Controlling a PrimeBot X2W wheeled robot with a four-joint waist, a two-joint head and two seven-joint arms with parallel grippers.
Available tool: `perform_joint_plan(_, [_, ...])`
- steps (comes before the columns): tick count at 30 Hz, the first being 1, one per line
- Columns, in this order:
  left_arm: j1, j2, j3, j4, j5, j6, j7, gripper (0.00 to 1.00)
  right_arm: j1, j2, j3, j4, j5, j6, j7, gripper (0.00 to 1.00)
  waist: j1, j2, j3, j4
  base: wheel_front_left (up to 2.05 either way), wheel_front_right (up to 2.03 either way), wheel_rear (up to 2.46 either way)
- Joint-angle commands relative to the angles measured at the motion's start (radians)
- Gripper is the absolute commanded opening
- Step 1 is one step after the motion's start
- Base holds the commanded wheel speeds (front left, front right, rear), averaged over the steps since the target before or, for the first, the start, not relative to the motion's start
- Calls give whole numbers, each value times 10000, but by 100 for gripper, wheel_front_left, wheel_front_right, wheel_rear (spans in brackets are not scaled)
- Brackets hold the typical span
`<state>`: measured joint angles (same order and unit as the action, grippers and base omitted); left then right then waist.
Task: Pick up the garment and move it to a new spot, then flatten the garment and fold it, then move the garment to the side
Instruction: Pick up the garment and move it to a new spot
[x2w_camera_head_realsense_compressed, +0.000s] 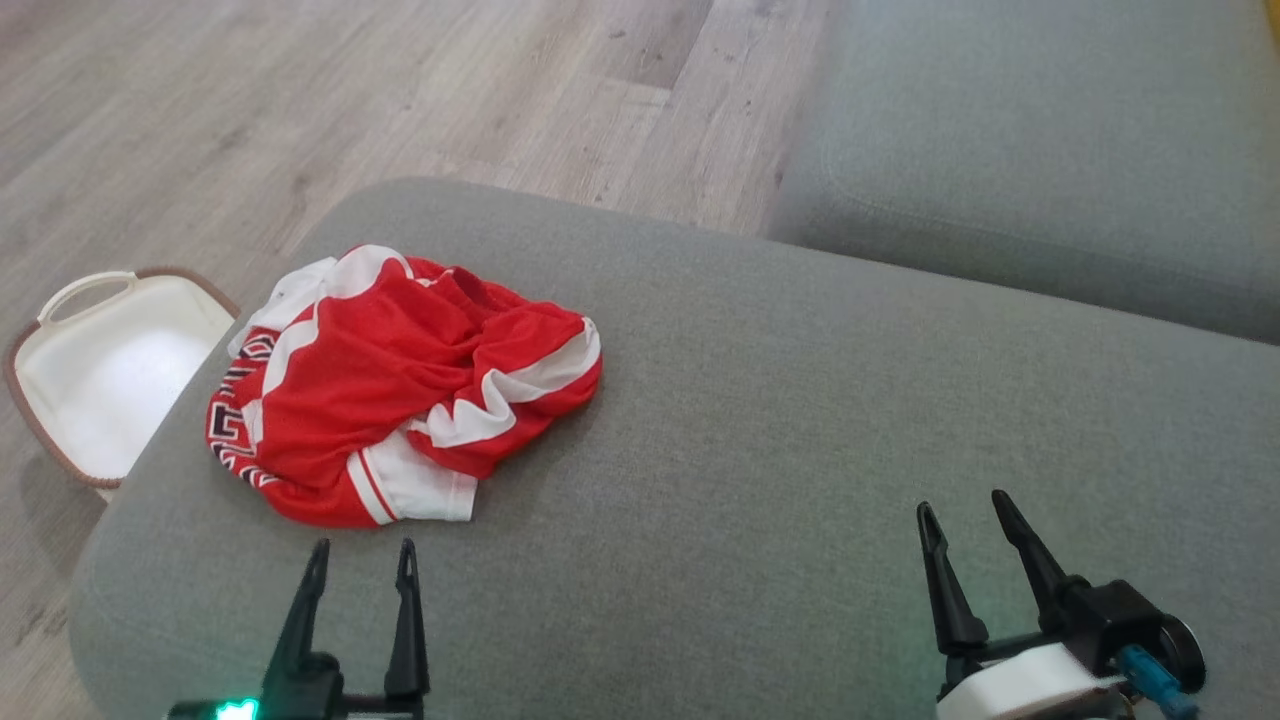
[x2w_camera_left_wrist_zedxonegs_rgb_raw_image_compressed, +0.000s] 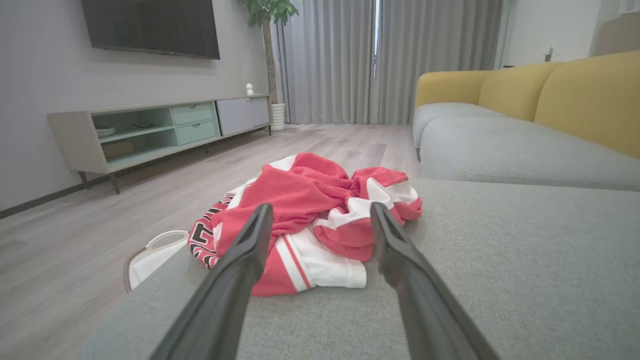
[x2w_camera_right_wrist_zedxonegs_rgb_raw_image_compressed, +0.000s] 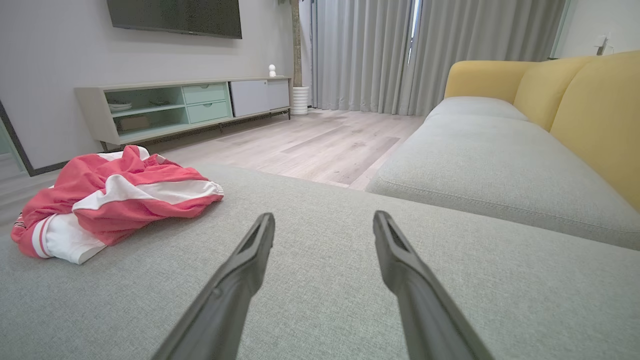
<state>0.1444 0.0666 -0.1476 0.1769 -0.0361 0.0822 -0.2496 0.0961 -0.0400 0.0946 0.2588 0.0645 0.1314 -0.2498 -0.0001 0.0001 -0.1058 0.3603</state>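
The left gripper (x2w_camera_head_realsense_compressed: 362, 548) hangs just short of the garment (x2w_camera_head_realsense_compressed: 400, 385), at its near hem, jaws spread wide and holding nothing. In its wrist view the two fingers (x2w_camera_left_wrist_zedxonegs_rgb_raw_image_compressed: 245, 250) frame the heap. Further left, a white tub (x2w_camera_head_realsense_compressed: 110, 390) sits on the floor (x2w_camera_head_realsense_compressed: 300, 110), partly hidden by the grey cushion (x2w_camera_head_realsense_compressed: 800, 450). The garment is red with white bands and some black lettering. It lies crumpled at the cushion's left end, and its leftmost folds are close to the rounded edge above the tub. To the right the cushion runs on plain, which looks like the likely new spot. The right gripper (x2w_camera_head_realsense_compressed: 962, 505) hovers over that stretch, well apart from the garment, also wide open with nothing in it.

As things lie, the pick-up has not begun. The main risk is the edge: a push from the fingers rather than a clean pinch could shove the heap leftward and tip it into the tub or onto the floor. The cloth looks thin, slick and bunched in layers. A shallow grip may catch only one fold, which could slip out mid-lift or leave the rest trailing. Coming down too deep could snag the cushion's weave.
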Motion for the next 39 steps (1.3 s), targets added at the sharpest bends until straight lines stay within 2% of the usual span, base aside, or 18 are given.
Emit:
perform_joint_plan(1, [-487,75,373,-418,93,0,-122,100,-285,-102,232,-280,15,-7,-120,100,1,-1,61,7,0,0,0])
perform_joint_plan(7, [-1714,587,239,-1449,369,-421,-122,100,-242,-102,51,-398,-480,-7,-120,100,1,-1,624,-40,0,0,0])
perform_joint_plan(12, [-4229,1306,467,-1359,261,-1090,33,100,-292,-102,-152,-627,-1248,-7,-120,100,1,-1,1446,5,0,0,0])
perform_joint_plan(15, [-6105,1581,475,-505,68,-1509,918,100,-439,-311,-280,-787,-1680,-7,-120,100,1,-1,2108,-28,0,0,0])
perform_joint_plan(17, [-7250,1677,295,559,-261,-1814,2142,100,-531,-567,-336,-874,-1790,-7,-120,100,1,-1,2471,-64,0,0,0])
perform_joint_plan(19, [-8374,1758,224,1656,-505,-1929,3235,100,-607,-832,-408,-992,-1834,-7,-120,100,1,-1,2874,-97,0,0,0])
perform_joint_plan(23, [-10072,1633,135,3750,-761,-1960,4910,100,-708,-1387,-512,-1242,-1867,-7,-120,100,1,-1,3634,-100,0,0,0])
perform_joint_plan(27, [-10915,1309,270,5718,-1068,-1773,5890,100,-749,-1813,-533,-1466,-1835,-7,-120,100,1,-1,4176,-115,0,0,0])
perform_joint_plan(32, [-11150,1456,-93,7633,-571,-1195,6369,100,-752,-2059,-519,-1679,-1847,-7,-120,100,1,-1,4542,-127,0,0,0])
perform_joint_plan(34, [-11150,1435,-259,8122,-471,-1224,6379,100,-742,-2096,-520,-1737,-1839,-7,-120,100,1,-1,4563,-110,0,0,0])
perform_joint_plan(35, [-11143,1388,-269,8277,-528,-1307,6288,0,-737,-2112,-522,-1747,-1830,-7,-120,100,1,-1,4549,-96,0,0,0])
perform_joint_plan(39, [-11393,1425,-263,8330,-656,-1491,5007,0,-713,-2078,-553,-1682,-1749,-7,-120,100,1,-1,4384,25,0,0,0])
